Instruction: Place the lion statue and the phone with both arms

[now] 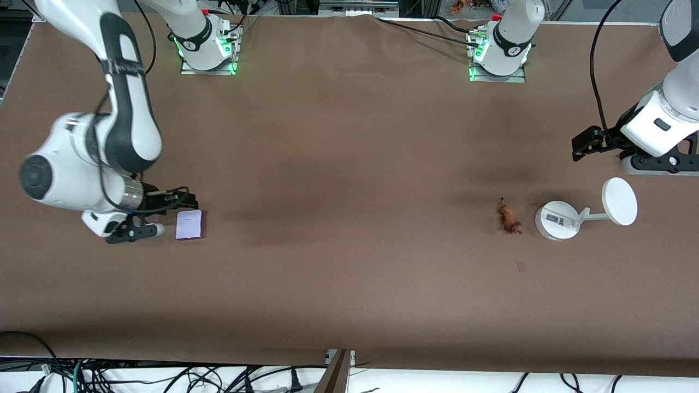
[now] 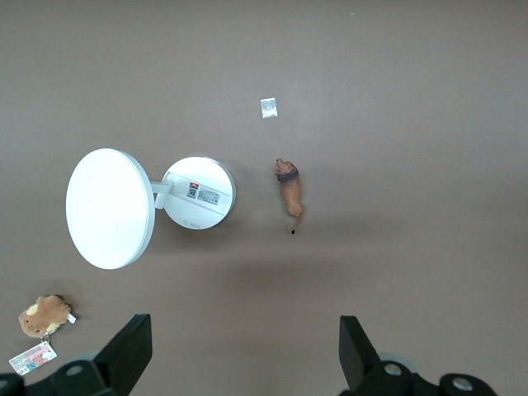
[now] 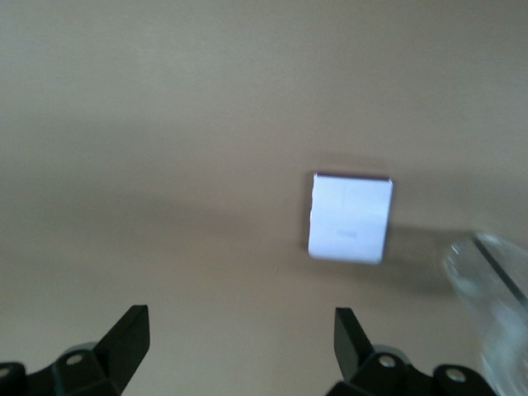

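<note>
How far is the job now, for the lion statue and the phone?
Looks done: the phone lies flat on the table, free of the open right gripper beside it. In hand: nothing. Left: the lion statue lies beside the white stand, and the open left gripper hangs above that end of the table, holding nothing.

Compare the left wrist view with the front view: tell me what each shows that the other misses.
Only the left wrist view shows a small brown plush with a tag on the table.

Only the front view shows the phone lying flat on the table toward the right arm's end, the open right pincer beside it, and both arm bases.

Both show the lion statue lying beside the white stand, neither one held, and the open left pincer, which is above the table with nothing in it.
</note>
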